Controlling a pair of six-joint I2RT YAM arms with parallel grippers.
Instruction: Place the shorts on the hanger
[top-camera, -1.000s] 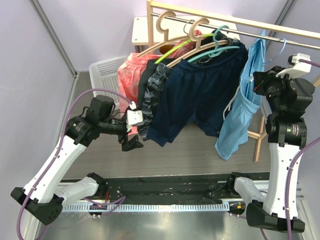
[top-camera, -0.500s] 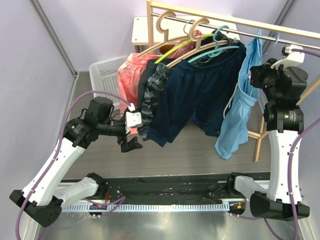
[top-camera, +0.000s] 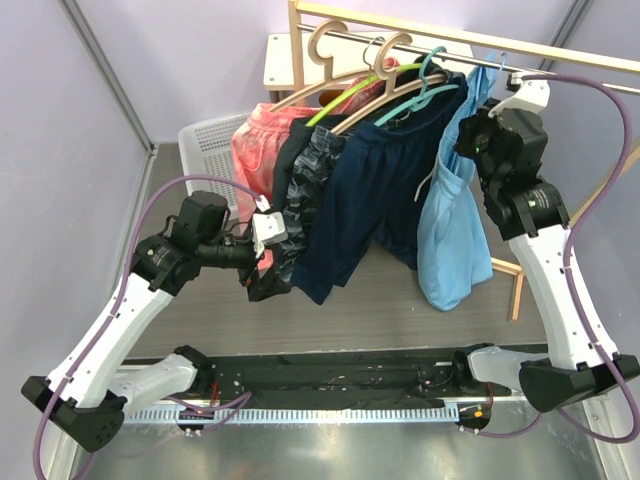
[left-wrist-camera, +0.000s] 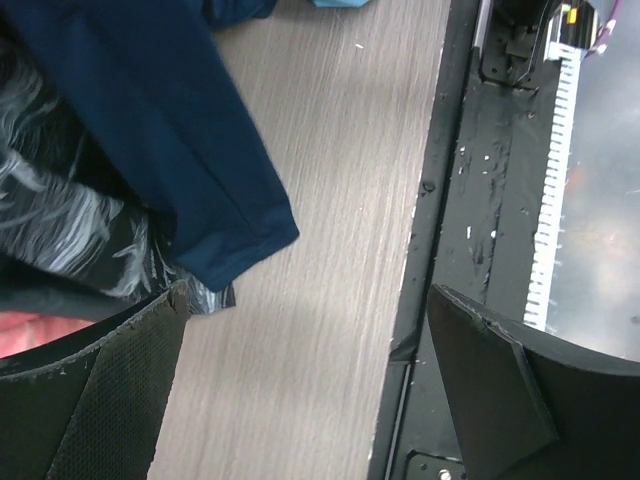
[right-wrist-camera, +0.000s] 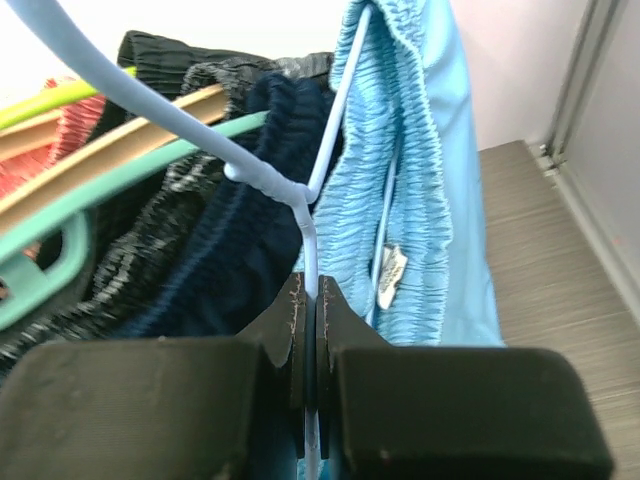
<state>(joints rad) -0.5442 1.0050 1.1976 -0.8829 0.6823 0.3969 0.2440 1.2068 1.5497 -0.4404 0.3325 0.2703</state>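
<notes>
The right end effector (right-wrist-camera: 308, 305), pinched shut on the wire shoulder of the hanger (right-wrist-camera: 150, 103), has the shorts (top-camera: 447, 235) hanging long-ways beside and below it; the left end effector (left-wrist-camera: 300, 370) gapes empty, well apart.

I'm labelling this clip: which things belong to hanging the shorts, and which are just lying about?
In the job: pale blue shorts, blue wire hanger, right gripper shut on it.
Just about: navy shorts, coral shorts, wooden hangers, teal hanger, basket, open left gripper.
</notes>
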